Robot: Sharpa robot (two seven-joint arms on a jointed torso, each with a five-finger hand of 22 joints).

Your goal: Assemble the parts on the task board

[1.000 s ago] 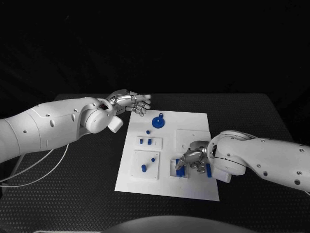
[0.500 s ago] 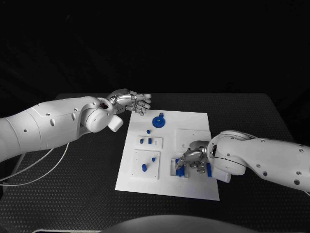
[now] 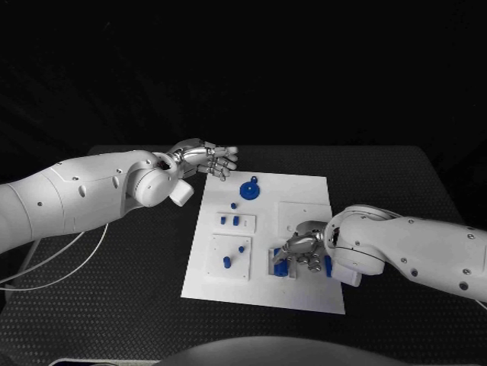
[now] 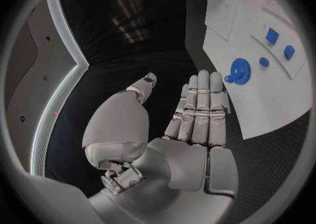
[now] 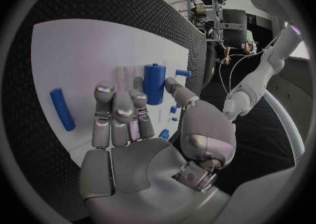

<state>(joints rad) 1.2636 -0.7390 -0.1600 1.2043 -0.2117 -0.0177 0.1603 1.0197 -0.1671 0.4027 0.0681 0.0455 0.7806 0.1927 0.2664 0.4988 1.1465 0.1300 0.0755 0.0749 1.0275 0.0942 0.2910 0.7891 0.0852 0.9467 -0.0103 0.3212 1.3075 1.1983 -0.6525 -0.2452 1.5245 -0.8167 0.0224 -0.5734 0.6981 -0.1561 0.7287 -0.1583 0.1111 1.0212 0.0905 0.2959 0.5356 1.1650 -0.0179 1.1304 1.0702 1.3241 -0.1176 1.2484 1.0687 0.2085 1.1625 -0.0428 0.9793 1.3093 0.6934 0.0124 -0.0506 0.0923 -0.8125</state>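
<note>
While the right hand point(image 5: 131, 129) hovers, fingers point(image 5: 121, 116) together, a smooth blue plastic cylinder point(image 5: 153, 83) lies on its side on the white task board point(image 5: 86, 50).

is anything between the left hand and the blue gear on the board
Nothing visible is. The left hand hovers open off the task board's far corner, and only bare board lies between its fingertips and the blue gear.

Black table point(image 3: 419, 191) (dark backdrop behind)
</note>
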